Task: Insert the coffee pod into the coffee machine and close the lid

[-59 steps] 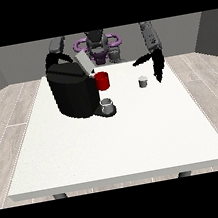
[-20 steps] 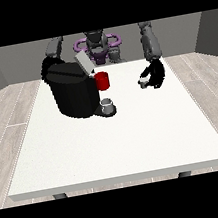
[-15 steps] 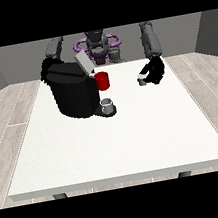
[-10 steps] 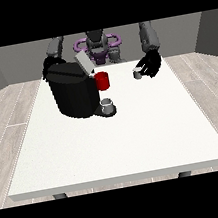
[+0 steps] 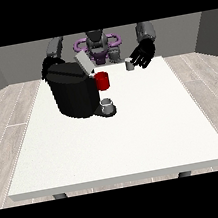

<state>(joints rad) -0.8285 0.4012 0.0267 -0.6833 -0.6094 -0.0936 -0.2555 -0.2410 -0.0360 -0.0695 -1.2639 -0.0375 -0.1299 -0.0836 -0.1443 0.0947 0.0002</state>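
Matt black plastic coffee machine (image 5: 73, 94), smooth white table (image 5: 136, 136), wood-plank floor (image 5: 6, 119)

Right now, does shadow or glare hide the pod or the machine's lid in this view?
Front view: even light, no glare. The pod shows pale beside the dark hand at the view's right. The coffee machine is a black mass with little detail, but its raised grey lid stands out. Soft shadow under the table only.

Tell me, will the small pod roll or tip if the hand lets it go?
The pod looks short and cylindrical, so upright it probably stands steady. On its side it would likely roll. It looks small beside the hand, so probably light.
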